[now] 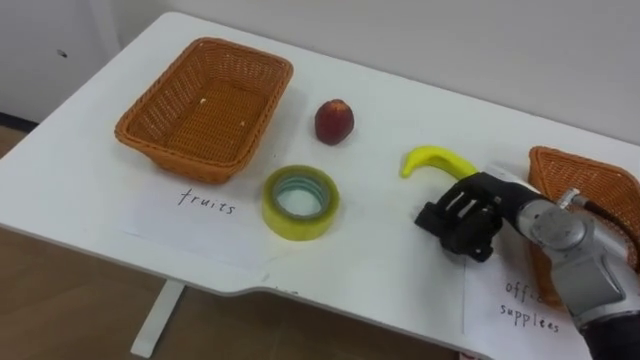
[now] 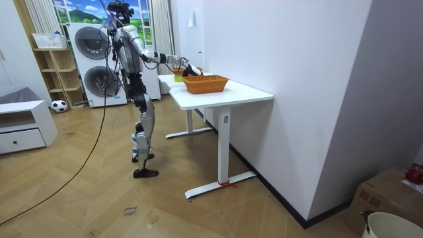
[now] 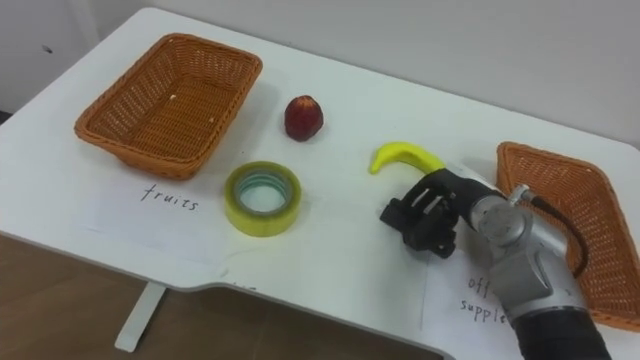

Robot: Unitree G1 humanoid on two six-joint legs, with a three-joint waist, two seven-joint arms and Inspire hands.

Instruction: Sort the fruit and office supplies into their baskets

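Right hand [image 1: 465, 215], fingers curled and empty, just beside banana [image 1: 432, 160] toward the table's [image 1: 380, 250] right edge: likely light, smooth-skinned, best gripped mid-curve.

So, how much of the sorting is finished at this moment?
Nothing looks sorted yet: the fruits basket is empty. The right hand is at the banana, grip unclear. The banana, red fruit and tape roll are left on the table; the tape roll belongs in the supplies basket.
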